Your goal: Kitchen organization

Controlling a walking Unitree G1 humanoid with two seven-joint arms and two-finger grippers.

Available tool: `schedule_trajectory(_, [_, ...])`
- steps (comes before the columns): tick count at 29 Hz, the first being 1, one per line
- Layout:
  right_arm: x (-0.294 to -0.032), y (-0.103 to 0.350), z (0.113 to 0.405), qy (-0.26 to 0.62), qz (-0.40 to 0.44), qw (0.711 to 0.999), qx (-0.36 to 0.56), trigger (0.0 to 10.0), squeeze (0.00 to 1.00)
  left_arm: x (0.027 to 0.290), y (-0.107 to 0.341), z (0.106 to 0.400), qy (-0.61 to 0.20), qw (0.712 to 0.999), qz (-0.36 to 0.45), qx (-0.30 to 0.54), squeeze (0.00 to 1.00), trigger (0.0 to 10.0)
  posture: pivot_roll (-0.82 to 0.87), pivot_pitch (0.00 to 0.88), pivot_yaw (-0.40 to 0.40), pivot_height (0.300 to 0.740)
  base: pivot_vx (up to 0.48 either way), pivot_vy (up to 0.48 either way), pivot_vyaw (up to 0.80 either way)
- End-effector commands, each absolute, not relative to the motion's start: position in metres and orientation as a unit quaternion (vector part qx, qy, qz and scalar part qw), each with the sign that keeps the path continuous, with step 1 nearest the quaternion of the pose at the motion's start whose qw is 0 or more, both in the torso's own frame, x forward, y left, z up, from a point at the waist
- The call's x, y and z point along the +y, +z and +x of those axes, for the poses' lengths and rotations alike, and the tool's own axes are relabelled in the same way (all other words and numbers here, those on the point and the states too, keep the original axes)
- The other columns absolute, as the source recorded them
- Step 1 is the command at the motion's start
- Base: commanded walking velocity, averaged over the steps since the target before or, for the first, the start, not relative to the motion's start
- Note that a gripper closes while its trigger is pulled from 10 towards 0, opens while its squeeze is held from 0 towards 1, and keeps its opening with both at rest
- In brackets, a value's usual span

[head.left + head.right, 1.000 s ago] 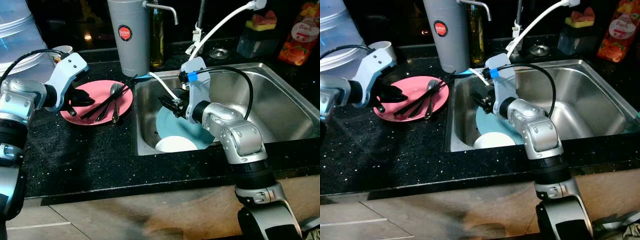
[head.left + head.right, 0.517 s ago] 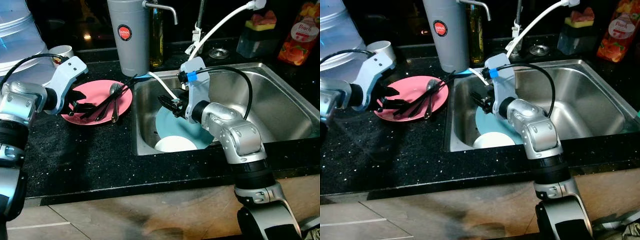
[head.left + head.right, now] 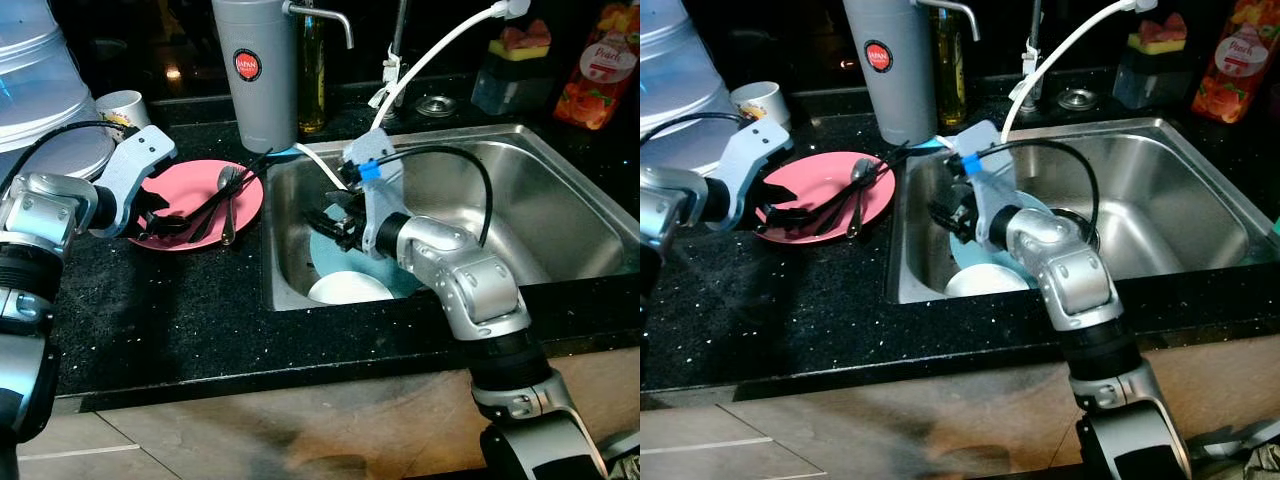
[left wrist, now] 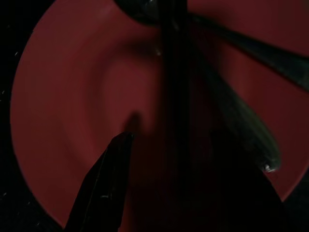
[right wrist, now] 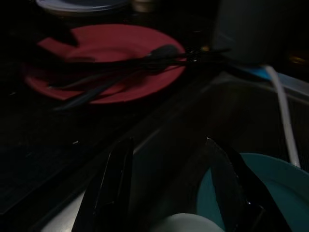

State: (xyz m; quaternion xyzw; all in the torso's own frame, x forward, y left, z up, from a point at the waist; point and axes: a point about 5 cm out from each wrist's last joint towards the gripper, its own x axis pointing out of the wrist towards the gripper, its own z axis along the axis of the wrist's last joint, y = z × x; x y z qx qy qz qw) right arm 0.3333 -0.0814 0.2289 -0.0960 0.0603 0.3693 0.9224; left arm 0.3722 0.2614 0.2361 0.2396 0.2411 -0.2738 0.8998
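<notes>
Black speckled stone forms the counter (image 3: 170,310), and at its far left stands a stack of translucent plastic tubs (image 3: 40,85) with a small white cup (image 3: 122,103) just beside it. The left gripper (image 3: 158,215) reaches over the near-left rim of a pink plate (image 3: 245,205) lying flat on the counter; its fingers (image 4: 104,186) are parted, one of them showing over the plate's surface in the left wrist view, and they have hold of nothing that can be made out. On the plate lie a spoon (image 3: 227,180), dark chopsticks (image 3: 215,200) and other cutlery, the chopsticks sticking out past the plate's far-right edge toward a tall grey canister (image 3: 256,70). A bottle of oil (image 3: 311,75) stands just behind the canister.

Right of the plate is the steel sink (image 3: 560,210). The right gripper (image 3: 330,222) hangs inside its left end, fingers (image 5: 113,186) spread apart and empty, above a teal plate (image 3: 410,283) leaning in the basin. A white bowl (image 3: 345,289) sits against the teal plate's near edge. A white hose (image 3: 440,45) arcs over the sink from the tap. Behind the sink's far-right corner are a sponge holder (image 3: 512,65) and an orange pouch (image 3: 598,65).
</notes>
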Motion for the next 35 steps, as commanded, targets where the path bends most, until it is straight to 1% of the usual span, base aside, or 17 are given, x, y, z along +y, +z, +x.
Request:
schedule_trajectory(1, [-0.077, 0.229, 0.330, 0.382, -0.104, 0.917, 0.054, 10.0, 0.00, 0.264, 0.228, 0.370, -0.272, 0.896, 0.242, 0.255, 0.00, 9.4, 0.01, 0.022, 0.063, 0.740, 0.000, 0.000, 0.00])
schedule_trajectory(4, [-0.074, 0.229, 0.327, 0.401, -0.109, 0.908, 0.048, 10.0, 0.00, 0.265, 0.228, 0.370, -0.273, 0.895, 0.242, 0.256, 0.00, 5.4, 0.01, 0.022, 0.062, 0.740, 0.000, 0.000, 0.00])
schedule_trajectory(6, [-0.071, 0.230, 0.323, 0.420, -0.114, 0.899, 0.042, 10.0, 0.00, 0.264, 0.228, 0.370, -0.274, 0.895, 0.243, 0.256, 0.00, 4.0, 0.01, 0.021, 0.061, 0.740, 0.000, 0.000, 0.00])
schedule_trajectory(7, [-0.071, 0.230, 0.323, 0.420, -0.114, 0.899, 0.042, 10.0, 0.00, 0.264, 0.228, 0.370, -0.274, 0.895, 0.243, 0.256, 0.00, 4.0, 0.01, 0.021, 0.061, 0.740, 0.000, 0.000, 0.00])
schedule_trajectory(8, [-0.069, 0.230, 0.321, 0.427, -0.117, 0.896, 0.040, 10.0, 0.00, 0.264, 0.228, 0.370, -0.275, 0.894, 0.243, 0.257, 0.00, 3.3, 0.01, 0.021, 0.061, 0.740, 0.000, 0.000, 0.00])
schedule_trajectory(9, [-0.069, 0.230, 0.320, 0.432, -0.119, 0.893, 0.039, 10.0, 0.00, 0.264, 0.227, 0.370, -0.275, 0.894, 0.243, 0.257, 0.00, 3.3, 0.01, 0.021, 0.061, 0.740, 0.000, 0.000, 0.00])
schedule_trajectory(10, [-0.068, 0.230, 0.320, 0.433, -0.120, 0.892, 0.039, 10.0, 0.00, 0.264, 0.227, 0.370, -0.276, 0.894, 0.242, 0.258, 0.00, 1.7, 0.01, 0.021, 0.061, 0.740, 0.000, 0.000, 0.00])
schedule_trajectory(11, [-0.068, 0.230, 0.320, 0.433, -0.120, 0.892, 0.039, 10.0, 0.00, 0.264, 0.227, 0.370, -0.276, 0.894, 0.242, 0.258, 0.00, 1.7, 0.01, 0.021, 0.061, 0.740, 0.000, 0.000, 0.00])
schedule_trajectory(12, [-0.069, 0.229, 0.320, 0.433, -0.121, 0.892, 0.039, 10.0, 0.00, 0.264, 0.227, 0.370, -0.276, 0.894, 0.243, 0.258, 0.00, 1.0, 0.02, 0.023, 0.060, 0.740, 0.000, 0.000, 0.00])
schedule_trajectory(13, [-0.069, 0.229, 0.320, 0.432, -0.122, 0.893, 0.040, 10.0, 0.00, 0.264, 0.227, 0.370, -0.275, 0.894, 0.243, 0.258, 0.00, 0.0, 0.02, 0.023, 0.060, 0.740, 0.000, 0.000, 0.00])
schedule_trajectory(21, [-0.071, 0.228, 0.321, 0.426, -0.127, 0.895, 0.043, 10.0, 0.00, 0.266, 0.228, 0.370, -0.271, 0.895, 0.243, 0.258, 0.00, 0.0, 0.02, 0.028, 0.059, 0.740, 0.000, 0.000, 0.00])
schedule_trajectory(28, [-0.072, 0.229, 0.322, 0.424, -0.129, 0.895, 0.042, 10.0, 0.00, 0.268, 0.242, 0.373, -0.254, 0.905, 0.250, 0.233, 0.00, 0.0, 0.02, 0.031, 0.058, 0.740, 0.000, 0.000, 0.00])
schedule_trajectory(30, [-0.073, 0.230, 0.323, 0.423, -0.129, 0.896, 0.040, 10.0, 0.00, 0.269, 0.259, 0.374, -0.246, 0.912, 0.256, 0.206, 0.00, 0.0, 0.02, 0.031, 0.058, 0.740, 0.000, 0.000, 0.00])
schedule_trajectory(31, [-0.073, 0.230, 0.323, 0.423, -0.129, 0.896, 0.040, 10.0, 0.00, 0.269, 0.259, 0.374, -0.246, 0.912, 0.256, 0.206, 0.00, 0.0, 0.02, 0.031, 0.058, 0.740, 0.000, 0.000, 0.00])
schedule_trajectory(32, [-0.074, 0.231, 0.323, 0.421, -0.129, 0.897, 0.038, 10.0, 0.00, 0.269, 0.276, 0.374, -0.244, 0.918, 0.256, 0.181, 0.00, 0.0, 0.02, 0.031, 0.058, 0.740, 0.000, 0.000, 0.00])
schedule_trajectory(33, [-0.074, 0.231, 0.323, 0.421, -0.129, 0.897, 0.038, 10.0, 0.00, 0.269, 0.276, 0.374, -0.244, 0.918, 0.256, 0.181, 0.00, 0.0, 0.02, 0.031, 0.058, 0.740, 0.000, 0.000, 0.00])
schedule_trajectory(35, [-0.074, 0.232, 0.323, 0.419, -0.128, 0.898, 0.037, 10.0, 0.00, 0.270, 0.293, 0.370, -0.242, 0.919, 0.269, 0.158, 0.00, 0.0, 0.02, 0.031, 0.058, 0.740, 0.000, 0.000, 0.00])
